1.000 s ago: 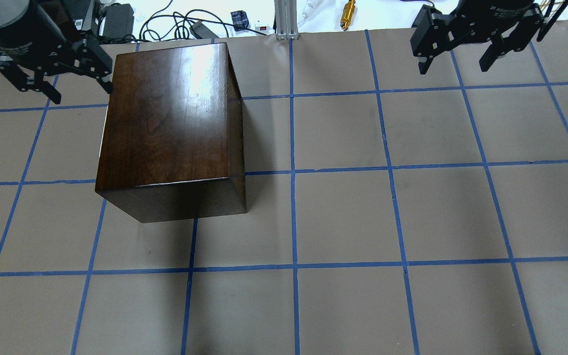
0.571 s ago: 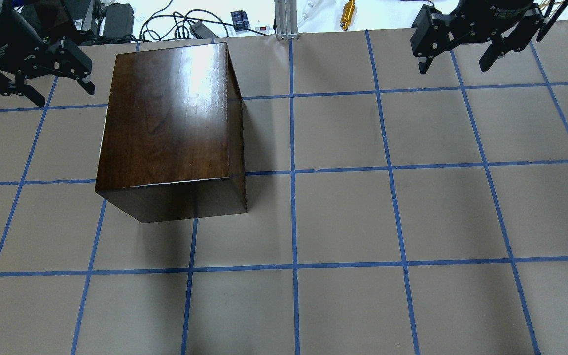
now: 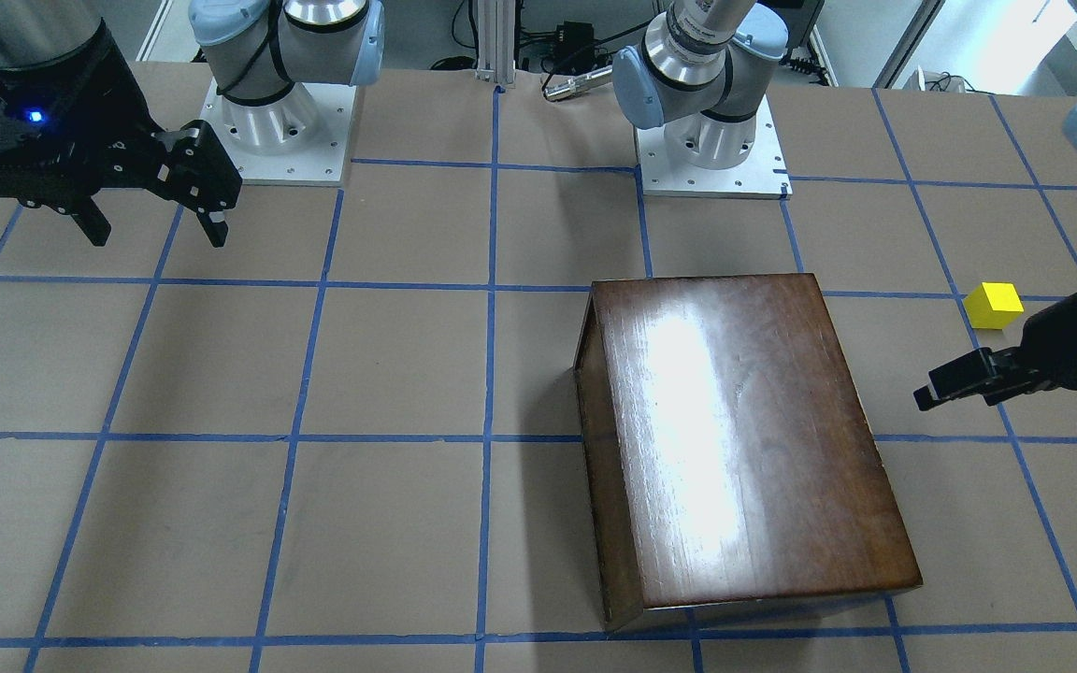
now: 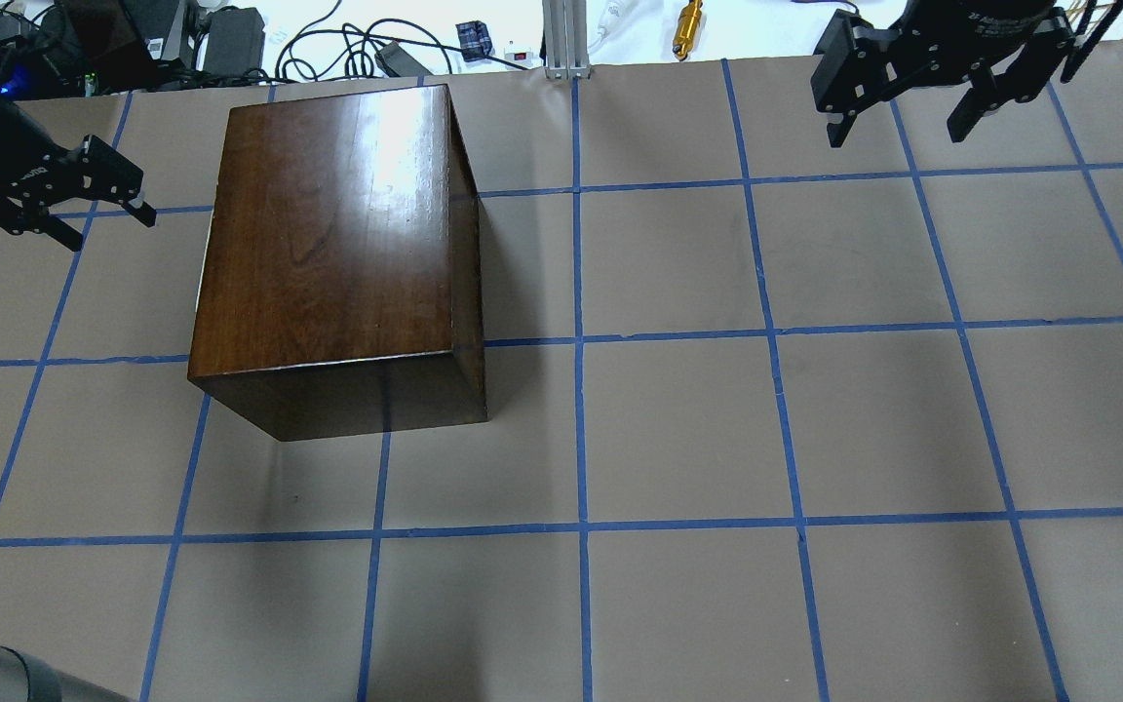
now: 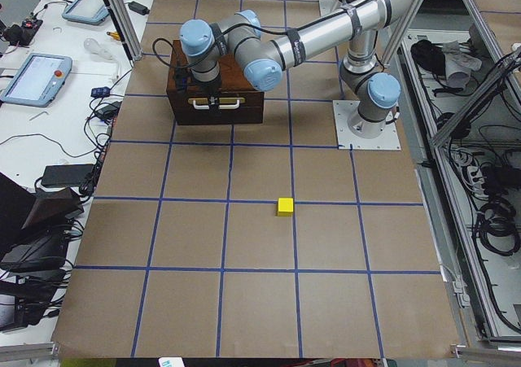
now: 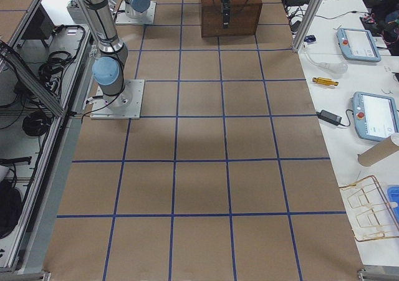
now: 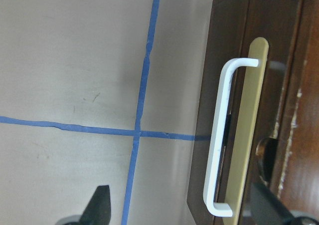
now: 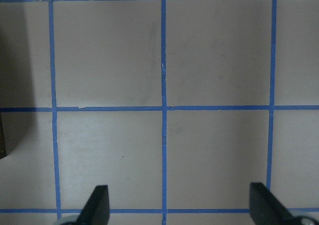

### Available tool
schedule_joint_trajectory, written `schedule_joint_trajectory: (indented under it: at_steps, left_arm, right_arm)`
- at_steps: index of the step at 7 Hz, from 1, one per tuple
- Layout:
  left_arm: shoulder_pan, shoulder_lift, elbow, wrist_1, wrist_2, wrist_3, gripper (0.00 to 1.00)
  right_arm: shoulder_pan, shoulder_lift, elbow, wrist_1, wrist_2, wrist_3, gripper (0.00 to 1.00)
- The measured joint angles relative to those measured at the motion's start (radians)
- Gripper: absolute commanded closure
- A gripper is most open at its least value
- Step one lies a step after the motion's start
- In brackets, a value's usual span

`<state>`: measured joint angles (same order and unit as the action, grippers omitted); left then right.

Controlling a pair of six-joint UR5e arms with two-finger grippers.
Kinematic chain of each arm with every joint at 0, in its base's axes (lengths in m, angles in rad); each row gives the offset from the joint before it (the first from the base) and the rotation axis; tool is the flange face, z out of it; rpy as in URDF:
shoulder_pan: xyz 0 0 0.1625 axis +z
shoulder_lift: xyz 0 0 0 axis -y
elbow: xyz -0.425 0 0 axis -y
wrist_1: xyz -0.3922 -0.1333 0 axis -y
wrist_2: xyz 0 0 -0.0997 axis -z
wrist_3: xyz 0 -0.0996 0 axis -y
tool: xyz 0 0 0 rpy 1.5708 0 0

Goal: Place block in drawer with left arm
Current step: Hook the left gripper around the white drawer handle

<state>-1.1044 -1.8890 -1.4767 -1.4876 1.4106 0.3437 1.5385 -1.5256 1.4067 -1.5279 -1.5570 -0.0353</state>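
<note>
Left wrist view: drawer (image 7: 227, 30) handle (image 7: 218, 135) runs vertically.

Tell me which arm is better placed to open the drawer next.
Left. The left gripper hangs open facing the white handle of the drawer; the right gripper sits far across the table.

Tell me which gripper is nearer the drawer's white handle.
Left. The left gripper hovers open just off the handle side of the box, facing the white handle at close range. The right gripper hangs open far across the table, past the box's opposite side.
</note>
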Motion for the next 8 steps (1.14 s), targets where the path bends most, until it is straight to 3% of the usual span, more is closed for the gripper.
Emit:
schedule_joint_trajectory:
  at_steps: [3, 8]
  left_arm:
    - [0.004, -0.015, -0.078, 0.070, -0.075, 0.036, 0.00]
    - [0.004, -0.036, -0.114, 0.099, -0.108, 0.113, 0.00]
  right_arm:
    - [0.000, -0.001, 0.000, 0.000, 0.001, 0.000, 0.00]
    - [0.000, 0.001, 0.000, 0.000, 0.001, 0.000, 0.00]
